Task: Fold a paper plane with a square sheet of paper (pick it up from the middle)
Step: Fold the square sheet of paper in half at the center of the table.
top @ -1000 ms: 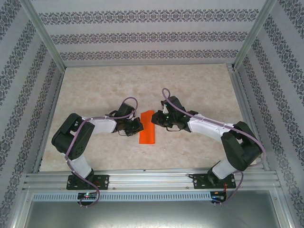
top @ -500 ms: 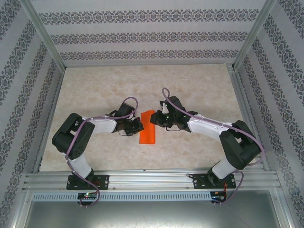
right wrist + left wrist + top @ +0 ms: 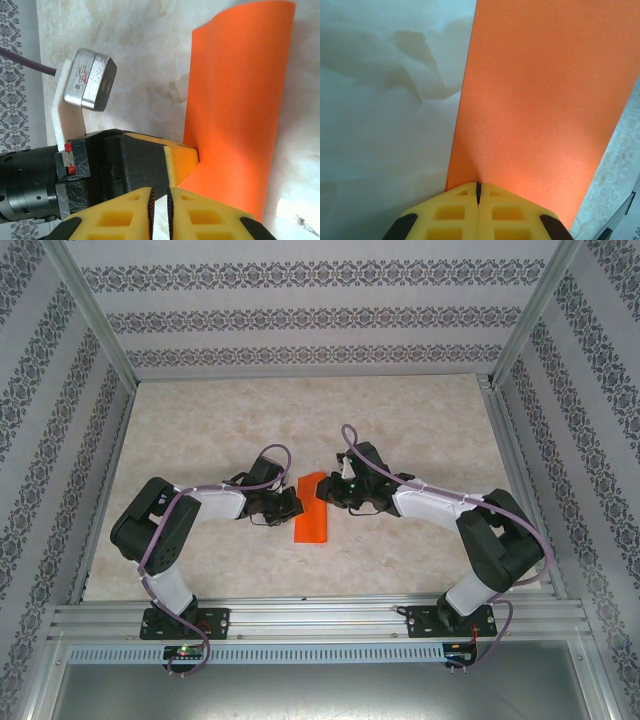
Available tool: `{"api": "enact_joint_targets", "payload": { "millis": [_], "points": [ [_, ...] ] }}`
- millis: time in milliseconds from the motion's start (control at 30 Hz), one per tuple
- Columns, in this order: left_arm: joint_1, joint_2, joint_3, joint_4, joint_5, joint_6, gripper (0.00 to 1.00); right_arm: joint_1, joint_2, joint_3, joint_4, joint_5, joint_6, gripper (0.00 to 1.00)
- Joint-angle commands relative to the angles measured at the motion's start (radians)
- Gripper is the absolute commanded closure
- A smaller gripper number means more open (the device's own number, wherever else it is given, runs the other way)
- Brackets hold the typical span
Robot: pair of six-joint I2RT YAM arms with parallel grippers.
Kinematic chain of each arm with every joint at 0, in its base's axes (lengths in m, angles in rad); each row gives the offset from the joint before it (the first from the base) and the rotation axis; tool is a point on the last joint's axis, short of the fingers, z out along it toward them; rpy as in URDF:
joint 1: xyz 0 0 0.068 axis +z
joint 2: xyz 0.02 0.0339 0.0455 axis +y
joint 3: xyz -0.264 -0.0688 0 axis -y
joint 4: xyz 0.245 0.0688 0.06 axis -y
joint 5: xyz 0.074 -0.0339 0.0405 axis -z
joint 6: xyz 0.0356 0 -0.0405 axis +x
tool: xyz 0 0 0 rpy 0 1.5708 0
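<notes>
Top view: you've got the thin orange-red paper sheet (image 3: 311, 512), folded into a narrow strip, lying mid-desk (image 3: 420, 430) between the left fingers (image 3: 290, 505) and the right fingers (image 3: 325, 493). Left wrist: the yellow left fingers (image 3: 455, 212) are pressed together, clamped on the near edge of the strip (image 3: 540, 100). Right wrist: the right fingers (image 3: 120, 215) sit a thin slit apart with nothing between them; the paper (image 3: 235, 100) is just beside them, its far end curling up.

One sheet of paper (image 3: 311, 510) and two pincers: left pincer (image 3: 478, 186), right pincer (image 3: 160, 194).
</notes>
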Motion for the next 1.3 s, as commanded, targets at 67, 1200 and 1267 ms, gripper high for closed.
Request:
{"api": "enact_joint_targets", "payload": {
  "millis": [67,1200,1267],
  "points": [
    [-0.013,0.070,-0.043,-0.098,-0.059,0.025,1.00,0.016,0.064,0.017,0.042,-0.038,0.029,0.83],
    [-0.013,0.080,-0.055,-0.105,-0.061,0.040,1.00,-0.008,-0.012,-0.159,0.115,-0.002,-0.033,0.80],
    [-0.013,0.081,-0.053,-0.104,-0.058,0.039,1.00,-0.003,-0.031,-0.151,0.130,-0.031,-0.002,0.80]
  ]
}}
